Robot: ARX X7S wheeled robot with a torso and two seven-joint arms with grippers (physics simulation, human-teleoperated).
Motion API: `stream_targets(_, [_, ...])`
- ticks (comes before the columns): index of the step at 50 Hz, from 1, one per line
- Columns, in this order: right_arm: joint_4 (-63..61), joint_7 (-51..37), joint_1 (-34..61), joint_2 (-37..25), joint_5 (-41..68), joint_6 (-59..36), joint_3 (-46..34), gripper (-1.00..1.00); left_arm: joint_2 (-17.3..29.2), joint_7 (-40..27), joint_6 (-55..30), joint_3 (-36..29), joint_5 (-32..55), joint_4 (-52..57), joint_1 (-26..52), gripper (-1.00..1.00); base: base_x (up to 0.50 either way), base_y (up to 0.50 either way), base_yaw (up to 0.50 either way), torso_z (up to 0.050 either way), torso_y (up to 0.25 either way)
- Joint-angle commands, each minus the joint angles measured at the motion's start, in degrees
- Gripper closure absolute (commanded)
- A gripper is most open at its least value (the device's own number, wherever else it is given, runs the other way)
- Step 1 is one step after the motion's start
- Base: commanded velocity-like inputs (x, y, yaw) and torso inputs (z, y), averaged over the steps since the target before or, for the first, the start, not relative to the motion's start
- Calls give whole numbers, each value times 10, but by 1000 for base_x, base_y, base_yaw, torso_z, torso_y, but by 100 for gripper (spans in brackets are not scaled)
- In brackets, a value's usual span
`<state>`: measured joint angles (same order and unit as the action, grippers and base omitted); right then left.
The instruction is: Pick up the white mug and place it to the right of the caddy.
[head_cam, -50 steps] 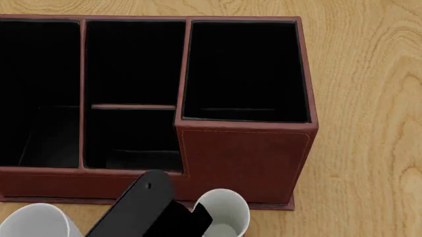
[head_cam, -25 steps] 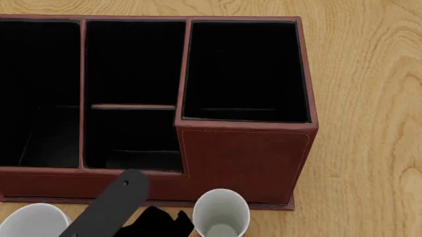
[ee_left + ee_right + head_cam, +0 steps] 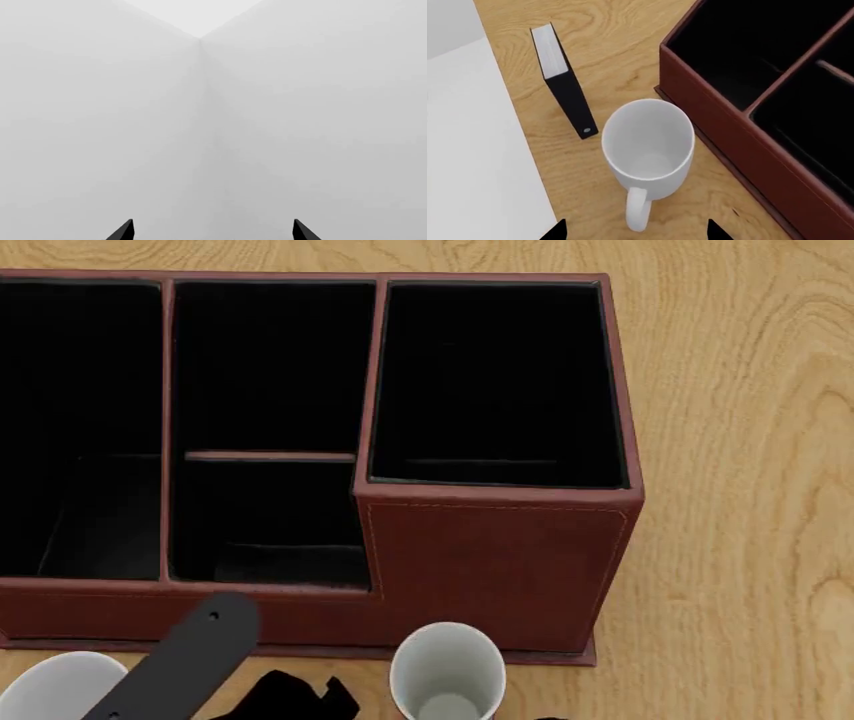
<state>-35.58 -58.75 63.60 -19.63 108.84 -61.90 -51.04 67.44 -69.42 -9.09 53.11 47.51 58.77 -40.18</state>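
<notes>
My right gripper [image 3: 635, 231] hangs over the white mug [image 3: 648, 141], fingers spread apart and empty. The mug stands upright on the table [image 3: 607, 40], just beside the caddy [image 3: 747, 135], its handle pointing back toward my fingertips. My left gripper [image 3: 212, 231], also spread, faces only blank wall, so I judge the right arm nearer.

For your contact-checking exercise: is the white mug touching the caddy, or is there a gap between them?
Apart. The right wrist view shows a strip of bare wooden table between the white mug and the caddy wall, so they do not meet.
</notes>
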Motion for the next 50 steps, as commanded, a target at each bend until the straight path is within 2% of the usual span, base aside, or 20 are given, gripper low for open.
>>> stream_targets(1, [20, 9, 3, 12, -11, 2, -7, -100, -6, 9, -3, -8, -1, -2, 12, -100, 0, 0, 0, 0, 0])
stream_targets(19, [76, 71, -15, 16, -69, -3, -18, -100, -15, 22, 3, -32, -12, -12, 27, -100, 0, 0, 0, 0, 0])
stream_targets(50, [116, 113, -16, 37, -121, -4, -46, -100, -32, 38, 2, -61, -28, -20, 49, -100, 0, 0, 0, 0, 0])
